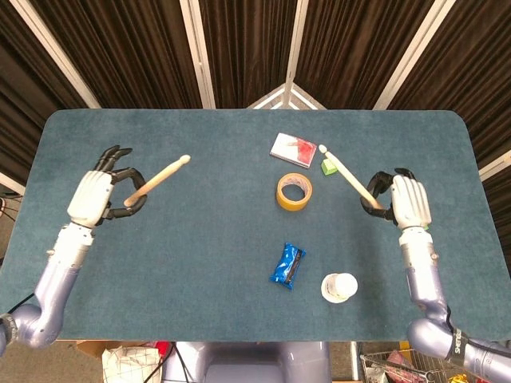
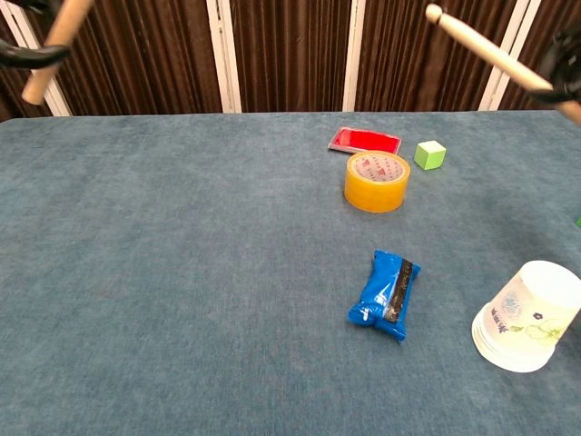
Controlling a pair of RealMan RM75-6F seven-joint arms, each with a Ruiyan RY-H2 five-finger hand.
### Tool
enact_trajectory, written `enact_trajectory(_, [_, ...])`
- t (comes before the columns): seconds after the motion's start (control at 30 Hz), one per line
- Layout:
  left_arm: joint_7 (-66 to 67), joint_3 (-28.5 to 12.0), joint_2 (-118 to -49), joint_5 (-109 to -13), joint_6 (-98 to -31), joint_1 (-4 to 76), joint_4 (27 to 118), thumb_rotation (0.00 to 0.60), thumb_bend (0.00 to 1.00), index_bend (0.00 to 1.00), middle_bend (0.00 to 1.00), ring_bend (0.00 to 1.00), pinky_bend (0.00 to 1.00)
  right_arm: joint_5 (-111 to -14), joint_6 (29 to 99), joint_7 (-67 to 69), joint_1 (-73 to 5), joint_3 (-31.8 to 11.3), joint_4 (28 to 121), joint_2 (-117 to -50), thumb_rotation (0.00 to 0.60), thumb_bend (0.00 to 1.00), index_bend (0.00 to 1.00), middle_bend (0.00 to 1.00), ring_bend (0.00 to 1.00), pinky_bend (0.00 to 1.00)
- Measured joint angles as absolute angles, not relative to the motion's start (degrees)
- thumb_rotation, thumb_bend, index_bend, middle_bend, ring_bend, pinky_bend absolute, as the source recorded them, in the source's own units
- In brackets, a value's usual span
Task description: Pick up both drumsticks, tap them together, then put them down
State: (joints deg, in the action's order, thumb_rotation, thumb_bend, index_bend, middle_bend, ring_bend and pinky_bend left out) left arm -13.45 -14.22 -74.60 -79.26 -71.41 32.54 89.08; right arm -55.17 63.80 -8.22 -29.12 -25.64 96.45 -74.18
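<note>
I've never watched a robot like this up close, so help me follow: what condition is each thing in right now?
Left hand: raised, holding a drumstick.
Left drumstick: held off the table, tip pointing inward.
Right hand: raised, holding the other drumstick.
Right drumstick: held off the table, tip pointing inward; the sticks are apart.
Tape roll: lying flat.
Paper cup: standing upside down.
Blue packet: lying flat.
Green cube: resting on the table.

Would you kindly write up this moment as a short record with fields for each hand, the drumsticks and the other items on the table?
left hand: holds left drumstick, raised above the table
right hand: holds right drumstick, raised, tip toward centre
sticks: far apart, not touching
table: tape roll, blue packet, paper cup, green cube, red card
</note>
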Motion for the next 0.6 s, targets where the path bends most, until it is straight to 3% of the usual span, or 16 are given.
enact_trajectory(0.6, [-6.72,-16.42,-79.70,-76.92,-69.83,36.50,93.34,0.600,0.53,0.65,0.61,0.12,0.00,-44.63,59.49,-13.21,-39.28,-31.09,104.92,-70.67,0.600,0.44,0.73,0.65,0.51,0.17])
